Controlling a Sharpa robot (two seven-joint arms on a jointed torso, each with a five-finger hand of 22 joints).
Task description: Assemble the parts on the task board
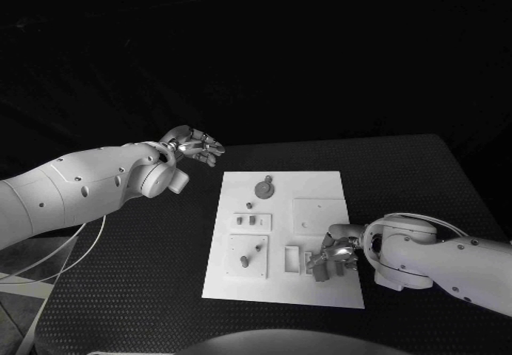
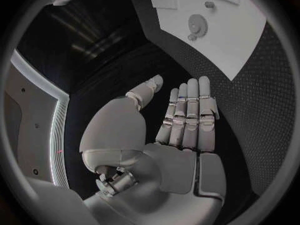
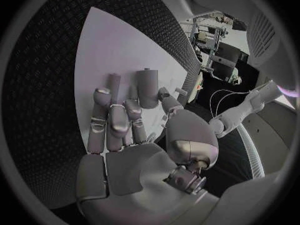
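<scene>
Black textured counter [image 1: 405, 170], dark background behind it, white task board [image 1: 320, 185] lying in the middle.

Right robot hand [image 1: 339, 250] sits over the near right part of the task board, low on the plate. Its fingers [image 3: 112, 120] are partly curled down toward the board surface, some apart, some bent. A grey cylinder part [image 3: 147, 87] stands just past the fingertips; cannot tell if the hand actually grips it or just touches it. Small grey parts [image 1: 320, 272] lie beside this hand on the board, next to a white bracket-like block [image 1: 294, 257].

Left robot hand [image 1: 192, 144] hovers off the far left corner of the task board, above the counter, well apart from any part. Fingers [image 2: 187, 110] are straight and side by side, thumb spread away, palm empty, nothing held.

On the task board, away from the hands: a round grey gear-like part [image 1: 263, 190] near the far end, left of centre; a recessed square [image 1: 318, 214] right of it; a small tray with two little grey parts [image 1: 251, 220] nearer the middle; a bigger recessed plate [image 1: 250, 255] on the near left with an elongated grey part [image 1: 246, 259] lying in it.
</scene>
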